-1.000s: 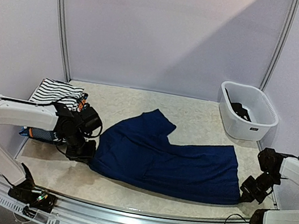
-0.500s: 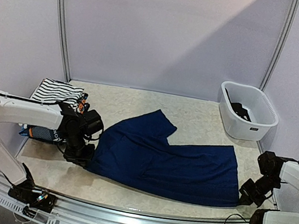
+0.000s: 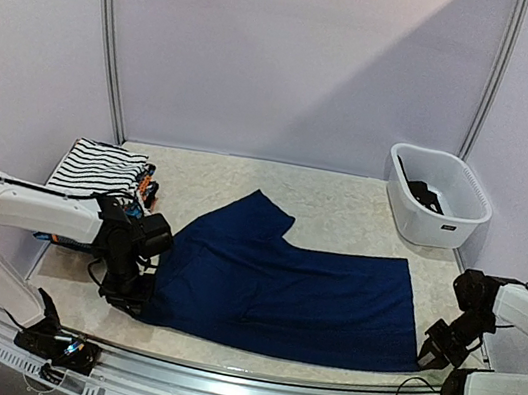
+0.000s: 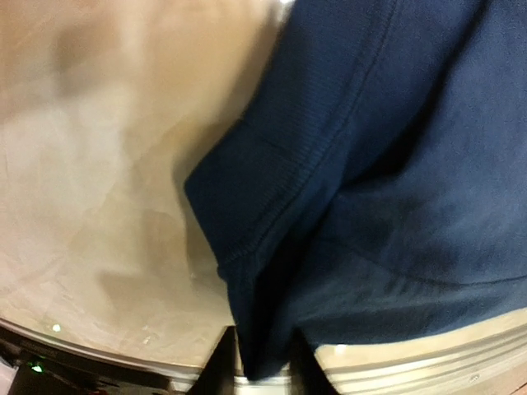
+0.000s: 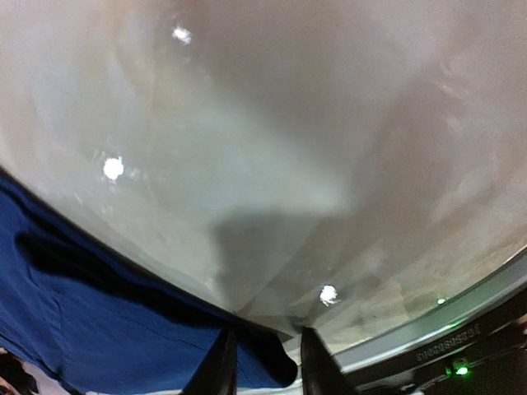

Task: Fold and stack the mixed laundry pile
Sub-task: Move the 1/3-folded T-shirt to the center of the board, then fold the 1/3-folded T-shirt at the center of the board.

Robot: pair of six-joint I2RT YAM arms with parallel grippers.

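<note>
A navy blue garment lies spread flat across the middle of the table. My left gripper is low at its near left corner. In the left wrist view the navy cloth runs down between the slightly parted jaws. My right gripper is at the near right corner, where the tip of the navy hem lies loose between the parted jaws, with a gap beside it. A folded black-and-white striped garment and a blue cartoon-print piece with orange bits sit at the back left.
A white plastic tub stands at the back right with a black garment inside. The metal rail of the table's near edge runs just below both grippers. Both arm bases are bolted at the bottom corners.
Both grippers drew the navy garment's near corners toward the table's front edge, and it now lies flatter. Both pairs of jaws have parted a little from fully shut.
</note>
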